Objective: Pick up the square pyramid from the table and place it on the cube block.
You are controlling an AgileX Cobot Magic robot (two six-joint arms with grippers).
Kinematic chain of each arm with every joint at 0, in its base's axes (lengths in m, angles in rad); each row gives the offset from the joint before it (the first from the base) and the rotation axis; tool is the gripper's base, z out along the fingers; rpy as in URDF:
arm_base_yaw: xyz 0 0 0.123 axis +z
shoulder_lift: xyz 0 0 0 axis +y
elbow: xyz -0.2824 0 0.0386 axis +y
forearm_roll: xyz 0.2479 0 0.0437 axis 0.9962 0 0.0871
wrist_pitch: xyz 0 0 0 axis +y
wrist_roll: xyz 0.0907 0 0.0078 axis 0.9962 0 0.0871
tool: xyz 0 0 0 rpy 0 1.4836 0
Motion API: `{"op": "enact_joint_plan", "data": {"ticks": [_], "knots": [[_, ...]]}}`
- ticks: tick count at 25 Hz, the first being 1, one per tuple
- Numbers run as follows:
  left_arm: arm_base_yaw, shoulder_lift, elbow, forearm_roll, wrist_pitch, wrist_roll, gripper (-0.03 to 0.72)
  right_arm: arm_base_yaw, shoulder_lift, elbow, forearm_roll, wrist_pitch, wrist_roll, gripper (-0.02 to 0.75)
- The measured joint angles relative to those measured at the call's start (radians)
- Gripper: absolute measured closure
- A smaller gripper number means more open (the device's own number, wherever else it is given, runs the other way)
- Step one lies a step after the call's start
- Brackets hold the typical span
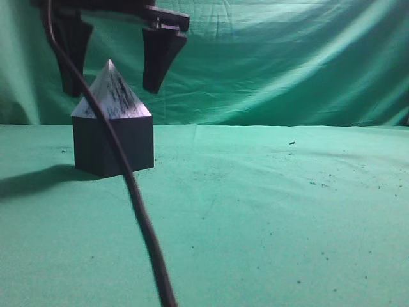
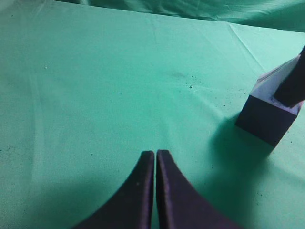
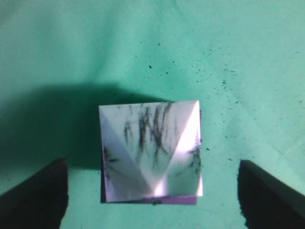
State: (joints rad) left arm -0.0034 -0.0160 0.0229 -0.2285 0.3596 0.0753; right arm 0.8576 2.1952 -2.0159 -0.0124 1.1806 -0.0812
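The marbled white square pyramid (image 1: 124, 99) sits upright on the dark cube block (image 1: 137, 144), at the left of the green table (image 1: 268, 211). My right gripper (image 1: 112, 93) hangs open over it, one finger on each side of the tip, touching nothing. The right wrist view looks straight down on the pyramid (image 3: 150, 150) between the open right gripper's fingers (image 3: 151, 164), with the cube hidden beneath it. My left gripper (image 2: 156, 153) is shut and empty, low over bare cloth. The left wrist view shows the cube (image 2: 267, 119) and pyramid (image 2: 269, 83) at its right edge.
A black cable (image 1: 137, 204) hangs across the front of the exterior view, over the cube. Green cloth drapes the back wall (image 1: 275, 57). Small dark crumbs speckle the cloth (image 3: 209, 71).
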Motion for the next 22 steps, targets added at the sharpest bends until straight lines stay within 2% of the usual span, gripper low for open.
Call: {"op": "enact_joint_plan", "data": {"ticks": [5,9,12,13,17,19,20,22], "knots": [[0.0,0.0,0.0,0.0,0.0,0.0,0.688,0.0,-0.012,-0.153,0.002,0.056,0.002,0.092],[0.0,0.0,0.0,0.0,0.0,0.0,0.688,-0.002,-0.099,-0.176,0.008,0.066,0.023,0.346],[0.0,0.0,0.0,0.0,0.0,0.0,0.688,-0.002,-0.186,-0.169,0.006,0.072,0.047,0.62],[0.0,0.0,0.0,0.0,0.0,0.0,0.688,-0.002,-0.222,-0.161,0.008,0.075,0.053,0.657],[0.0,0.0,0.0,0.0,0.0,0.0,0.688,-0.002,-0.386,-0.091,0.024,0.084,0.055,0.655],[0.0,0.0,0.0,0.0,0.0,0.0,0.688,-0.002,-0.488,-0.017,0.024,0.087,0.055,0.655],[0.0,0.0,0.0,0.0,0.0,0.0,0.688,-0.002,-0.547,0.021,0.024,0.087,0.059,0.696],[0.0,0.0,0.0,0.0,0.0,0.0,0.688,-0.002,-0.671,0.133,0.024,0.081,0.068,0.677]]}}
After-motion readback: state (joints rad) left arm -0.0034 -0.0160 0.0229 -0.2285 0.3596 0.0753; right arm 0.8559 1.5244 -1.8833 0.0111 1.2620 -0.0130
